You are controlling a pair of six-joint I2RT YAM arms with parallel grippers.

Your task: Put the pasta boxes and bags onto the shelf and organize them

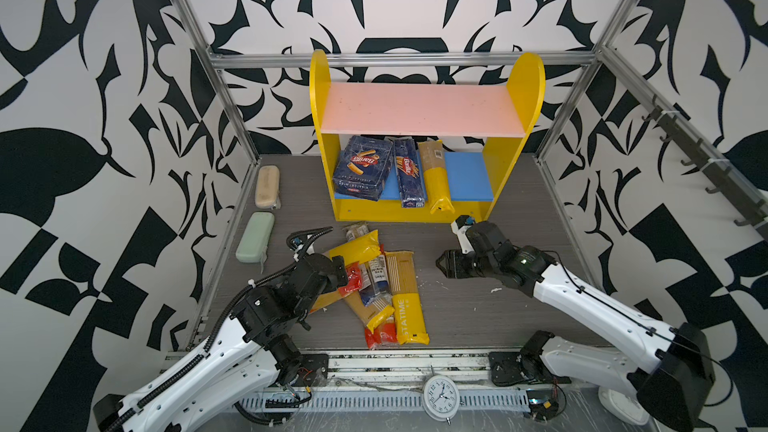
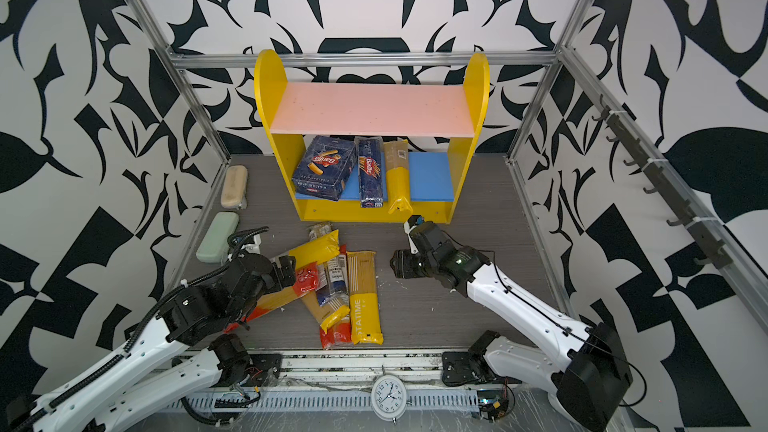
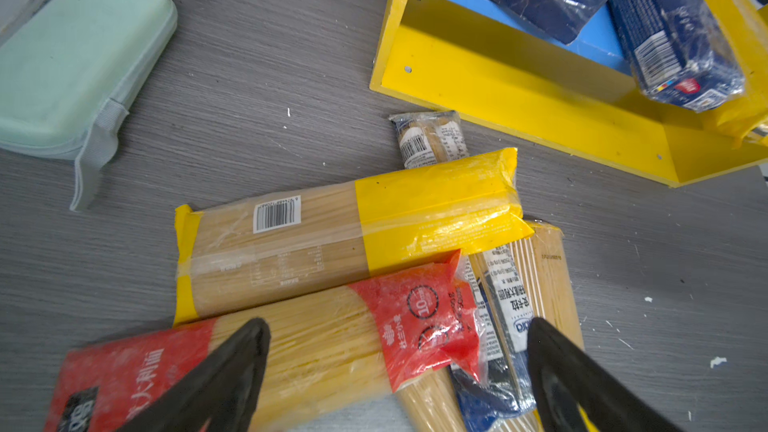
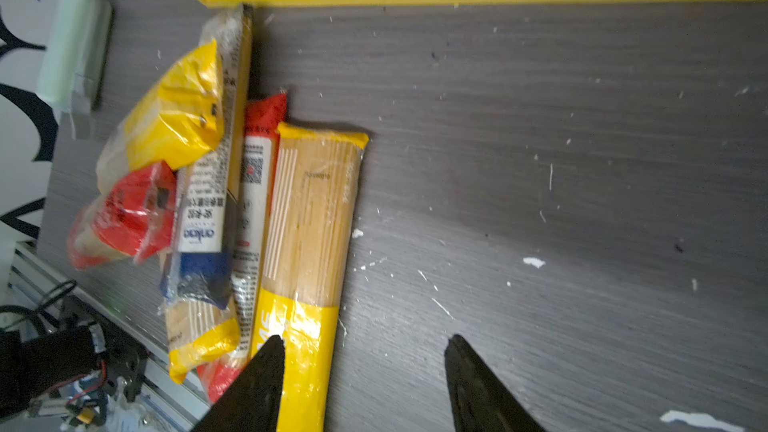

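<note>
The shelf (image 1: pixel 374 213) stands at 12 o'clock on the surface (image 1: pixel 478 309), and its lower blue board (image 1: pixel 467 176) is partly filled. The wide box (image 1: pixel 363 168) lies at the 9 o'clock end, the narrow box (image 1: pixel 408 172) just beside it, and one yellow-ended bag (image 1: pixel 436 176) touches that box's other side, its tip hanging over the front lip. The 3 o'clock end of the blue board is bare, and so is the pink upper board (image 1: pixel 424 108).

So both boxes look done, and one bag. The other bags lie in a crossed heap (image 1: pixel 374 284) on the surface, at about 6 o'clock from the shelf. They overlap so much that I cannot count them for certain; it looks like six. A "STATIME" yellow bag (image 1: pixel 405 297) lies on the heap's 3 o'clock edge, and a red-ended bag (image 3: pixel 332 326) lies slantwise at the 9 o'clock side.

The left end effector (image 3: pixel 397 326) hangs over that red-ended bag with its jaws spread wide and nothing between them. The right end effector (image 4: pixel 365 340) is near the heap's 3 o'clock side, jaws apart and empty over bare surface. Judging by this, most of the work remains: every heaped bag must go up, and the three placed items sit a little askew.

A beige case (image 1: pixel 267 187) and a green case (image 1: pixel 255 236) lie at the surface's 9 o'clock edge, apart from all this.
</note>
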